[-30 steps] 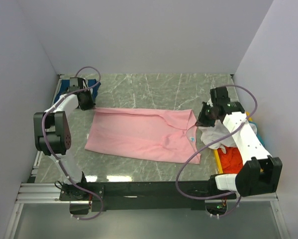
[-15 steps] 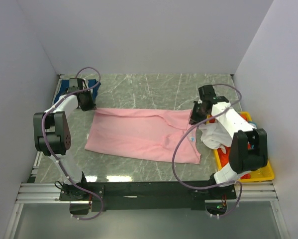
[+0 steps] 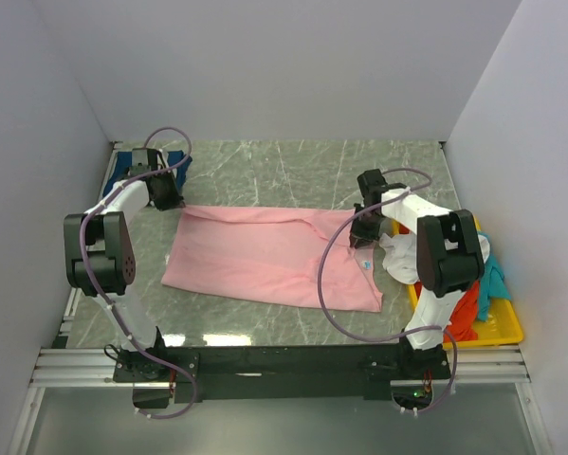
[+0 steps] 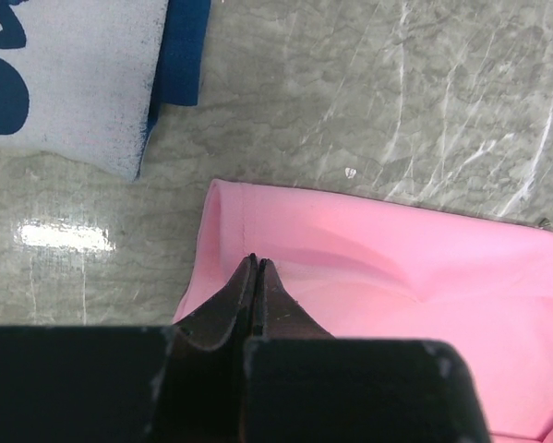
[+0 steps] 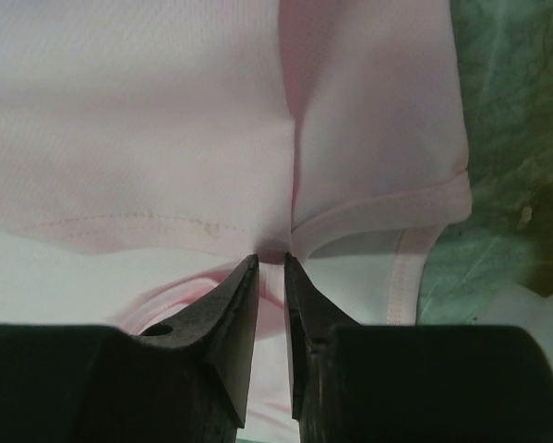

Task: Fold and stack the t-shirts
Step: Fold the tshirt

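Note:
The light-pink t-shirt [image 3: 255,256] lies spread flat in the middle of the table. My left gripper [image 3: 167,199] is at its back left corner; in the left wrist view the jaws [image 4: 255,261] are shut tight with their tips over the pink hem [image 4: 396,277], and no cloth shows between them. My right gripper [image 3: 362,237] is on the shirt's right end; its jaws [image 5: 271,260] are nearly closed, not yet gripping the pink cloth [image 5: 165,120]. The navy t-shirt [image 3: 122,161] with white print [image 4: 64,83] lies at the back left.
A white t-shirt [image 3: 404,261] is bunched beside the pink shirt's right edge. The orange-red [image 3: 464,308] and teal [image 3: 492,275] shirts lie in the yellow tray [image 3: 497,332] at the right. White walls stand close on three sides.
My right arm has come down onto the pink shirt's right end. The left arm has not moved.

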`<state>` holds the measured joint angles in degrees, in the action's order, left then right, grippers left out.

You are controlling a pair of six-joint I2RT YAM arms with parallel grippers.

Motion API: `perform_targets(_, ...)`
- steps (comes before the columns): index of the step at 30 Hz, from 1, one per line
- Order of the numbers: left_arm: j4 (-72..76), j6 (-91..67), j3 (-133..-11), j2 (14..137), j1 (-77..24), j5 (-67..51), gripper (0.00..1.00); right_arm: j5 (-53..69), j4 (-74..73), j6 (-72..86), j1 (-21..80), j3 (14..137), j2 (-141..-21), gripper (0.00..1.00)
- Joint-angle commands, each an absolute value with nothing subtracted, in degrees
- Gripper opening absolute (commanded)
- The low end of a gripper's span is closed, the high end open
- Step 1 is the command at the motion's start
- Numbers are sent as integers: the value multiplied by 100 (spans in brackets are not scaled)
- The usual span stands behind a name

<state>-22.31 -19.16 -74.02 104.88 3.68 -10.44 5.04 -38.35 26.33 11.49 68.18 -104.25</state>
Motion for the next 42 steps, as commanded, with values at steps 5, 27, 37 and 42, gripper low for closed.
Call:
perform_targets(5, -2101, -1942, -7629, 10538, 395, -1169, 0, 167, -3674, 2742, 1178, 7172, -10678, 26)
perform_targets(27, -2136, -1872, -7664, 10547, 387, -1160, 0, 501, -4218, 2540, 1187, 7541, -10161, 0)
perform_targets(37, -2092, -1819, -7313, 10231, 404, -1046, 0, 826, -4553, 2558, 1187, 7287, -9370, 0)
perform_targets(42, -2101, -1784, -7155, 10117, 422, -1055, 1, 932, -4728, 2575, 1178, 7154, -8869, 0)
